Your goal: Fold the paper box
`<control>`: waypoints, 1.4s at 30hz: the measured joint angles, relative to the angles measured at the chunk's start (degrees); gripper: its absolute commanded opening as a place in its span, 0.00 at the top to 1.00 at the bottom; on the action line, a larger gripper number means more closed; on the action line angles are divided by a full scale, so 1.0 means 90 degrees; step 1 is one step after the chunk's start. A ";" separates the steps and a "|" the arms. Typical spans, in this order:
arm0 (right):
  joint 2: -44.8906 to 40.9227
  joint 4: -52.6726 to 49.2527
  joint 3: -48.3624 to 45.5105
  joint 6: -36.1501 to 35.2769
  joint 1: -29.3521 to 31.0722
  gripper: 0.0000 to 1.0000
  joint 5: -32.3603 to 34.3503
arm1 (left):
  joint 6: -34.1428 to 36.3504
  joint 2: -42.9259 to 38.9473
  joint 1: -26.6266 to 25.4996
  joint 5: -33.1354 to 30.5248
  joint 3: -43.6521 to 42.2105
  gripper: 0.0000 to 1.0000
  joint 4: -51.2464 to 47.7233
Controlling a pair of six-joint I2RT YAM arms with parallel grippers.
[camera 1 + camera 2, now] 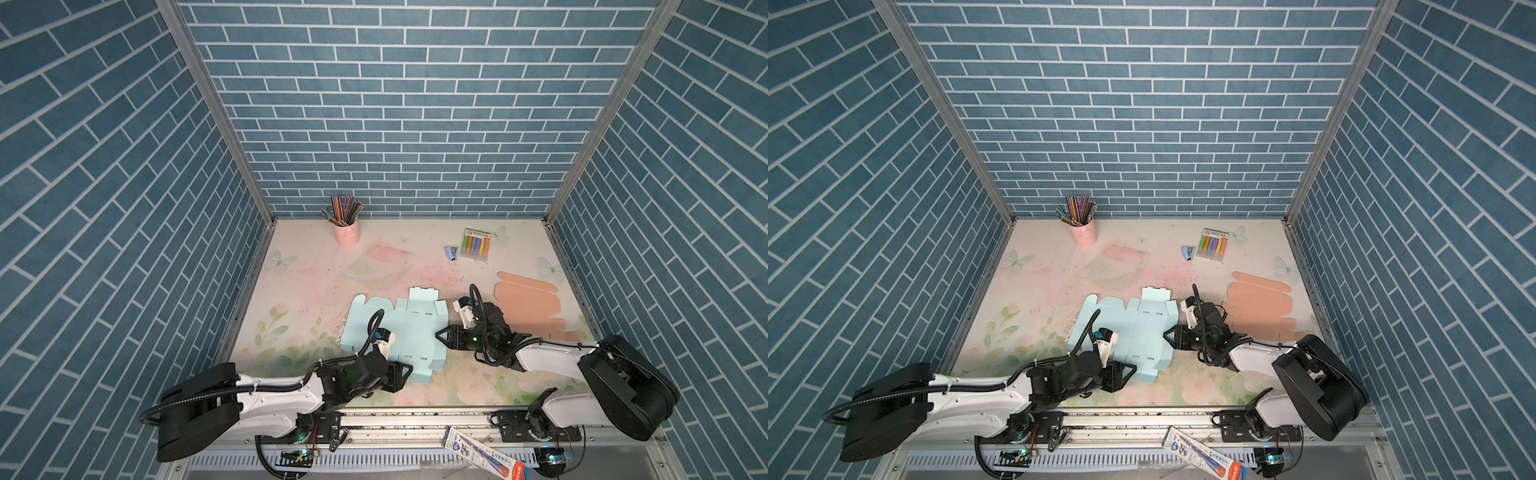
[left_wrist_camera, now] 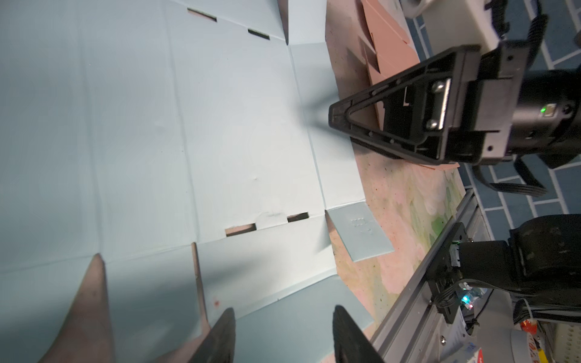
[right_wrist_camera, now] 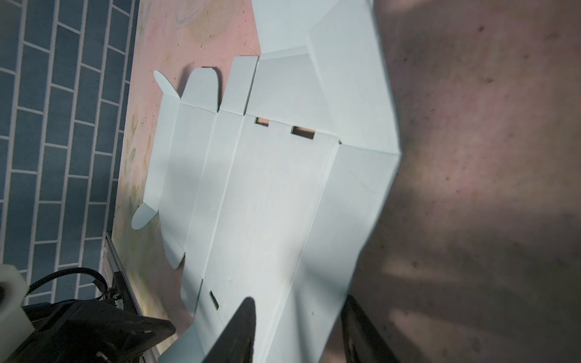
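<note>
The light blue paper box (image 1: 411, 328) (image 1: 1142, 328) lies unfolded and nearly flat on the flowered mat, in both top views. My left gripper (image 1: 409, 370) (image 1: 1133, 369) sits at its near edge. In the left wrist view its jaws (image 2: 283, 317) stand open, and the shaded near flap (image 2: 283, 301) lies between them. My right gripper (image 1: 437, 334) (image 1: 1165, 333) (image 2: 342, 129) is at the box's right edge. In the right wrist view it (image 3: 298, 303) is open, one finger over the sheet (image 3: 267, 188), the other past the raised right flap's edge.
A flat salmon box blank (image 1: 528, 299) lies behind the right arm. At the back stand a pink cup of pencils (image 1: 346, 235), a marker pack (image 1: 476, 245) and a small stapler (image 1: 452, 252). A metal rail (image 1: 415, 419) borders the near edge.
</note>
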 measured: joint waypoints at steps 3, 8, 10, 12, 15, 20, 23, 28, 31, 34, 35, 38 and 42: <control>0.0068 0.0131 -0.0070 0.0002 -0.0029 0.64 -0.0044 | 0.0000 -0.0262 0.0000 -0.0134 -0.0041 0.50 -0.0107; 0.0175 0.0296 -0.0080 0.0070 -0.0046 0.72 -0.0104 | 0.0000 -0.0527 0.0032 -0.0282 -0.0107 0.50 -0.0330; 0.0182 0.0359 -0.0087 0.0112 -0.0056 0.75 -0.0117 | 0.0005 -0.0614 0.0056 -0.0318 -0.0121 0.50 -0.0384; 0.0182 0.0444 -0.0114 0.0153 -0.0078 0.79 -0.0129 | 0.0010 -0.0707 0.0083 -0.0355 -0.0129 0.51 -0.0444; 0.0182 0.0588 -0.0189 0.0221 -0.0151 0.84 -0.0165 | 0.0032 -0.0818 0.0148 -0.0401 -0.0129 0.51 -0.0554; 0.0182 0.0782 -0.0311 0.0342 -0.0362 0.91 -0.0296 | 0.0056 -0.1056 0.0270 -0.0464 -0.0175 0.52 -0.0661; 0.0182 0.0816 -0.0311 0.0325 -0.0498 0.93 -0.0413 | 0.0078 -0.1219 0.0328 -0.0483 -0.0240 0.52 -0.0690; 0.0182 0.0192 0.0046 -0.0078 -0.0755 0.93 -0.0641 | 0.0134 -0.1472 0.0396 -0.0520 -0.0308 0.53 -0.0860; 0.0284 -0.0551 0.0692 -0.0670 -0.0882 0.93 -0.0658 | 0.0172 -0.1644 0.0476 -0.0544 -0.0333 0.54 -0.0974; 0.0427 -0.0986 0.1226 -0.1146 -0.1027 0.92 -0.0665 | 0.0202 -0.1819 0.0622 -0.0559 -0.0391 0.54 -0.1027; 0.0469 -0.1059 0.1326 -0.1265 -0.1088 0.92 -0.0678 | 0.0206 -0.1863 0.0675 -0.0563 -0.0406 0.54 -0.1042; 0.0619 -0.1171 0.1411 -0.1460 -0.1239 0.91 -0.0755 | 0.0223 -0.1948 0.0760 -0.0571 -0.0423 0.54 -0.1064; 0.0933 -0.1229 0.1411 -0.1571 -0.1355 0.87 -0.0916 | 0.0265 -0.1994 0.0777 -0.0571 -0.0425 0.54 -0.1064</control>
